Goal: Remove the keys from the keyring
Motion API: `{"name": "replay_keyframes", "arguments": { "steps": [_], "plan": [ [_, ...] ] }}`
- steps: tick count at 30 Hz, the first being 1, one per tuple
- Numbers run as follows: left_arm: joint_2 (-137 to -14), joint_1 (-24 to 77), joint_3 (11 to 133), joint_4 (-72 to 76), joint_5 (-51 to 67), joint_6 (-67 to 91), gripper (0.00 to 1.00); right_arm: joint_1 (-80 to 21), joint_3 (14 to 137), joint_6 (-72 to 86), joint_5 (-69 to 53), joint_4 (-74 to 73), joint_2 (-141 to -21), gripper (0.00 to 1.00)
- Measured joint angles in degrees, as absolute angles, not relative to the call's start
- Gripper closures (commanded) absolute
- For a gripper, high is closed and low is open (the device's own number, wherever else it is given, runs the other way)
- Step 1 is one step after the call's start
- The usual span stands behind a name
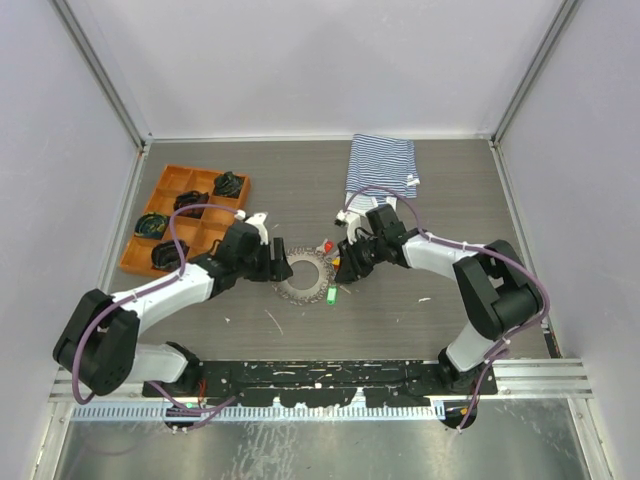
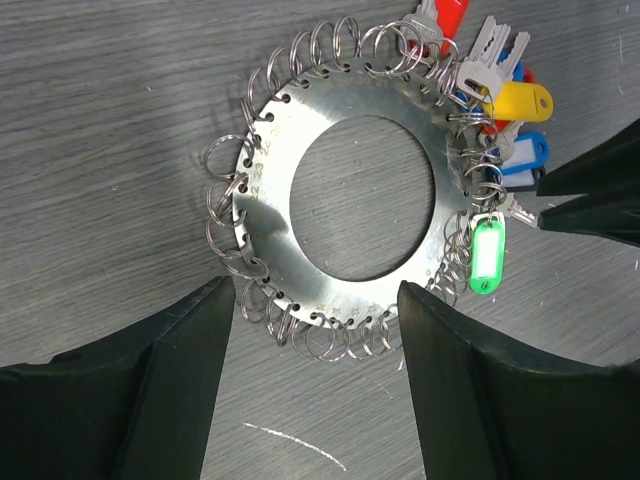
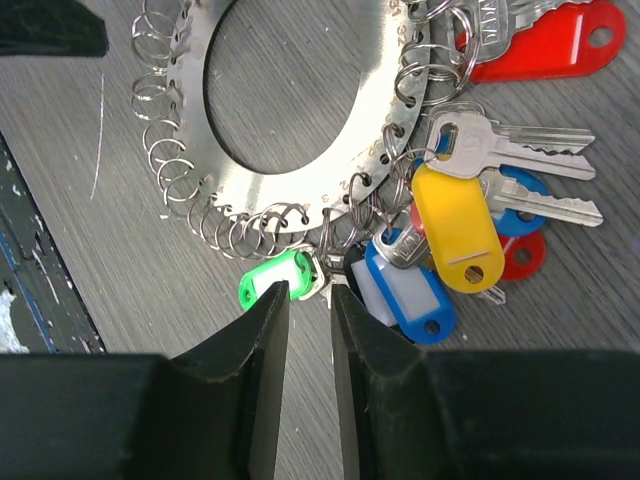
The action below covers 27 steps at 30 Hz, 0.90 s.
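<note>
Little of the job looked done. The keyring lay flat on the table between my arms, and the keys were bunched on one side of it. The red head, yellow tag, blue tag and green tag all seemed hooked on, so every key remained to free.

My left gripper was spread wide, straddling the ring's near rim and clamping nothing. My right gripper had its fingers nearly together at the green tag's loop — I couldn't tell whether it pinched.

The tag windows looked blank, and the stamps on one key and on the ring were too small to read.
</note>
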<state>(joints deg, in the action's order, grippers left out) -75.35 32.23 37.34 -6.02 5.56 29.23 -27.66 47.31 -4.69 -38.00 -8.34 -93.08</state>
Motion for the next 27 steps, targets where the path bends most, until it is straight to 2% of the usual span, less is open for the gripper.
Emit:
{"name": "replay_keyframes", "arguments": {
  "steps": [16,27],
  "plan": [
    [-71.90,32.14,36.18,-4.69,8.51,29.78,0.32,-29.06,50.54,-2.02,-36.97,-7.90,-98.76,0.66],
    [-70.98,32.14,35.81,-3.33,11.00,31.14,0.32,-29.80,52.10,-1.52,-35.99,-8.25,-99.83,0.74]
  ]
}}
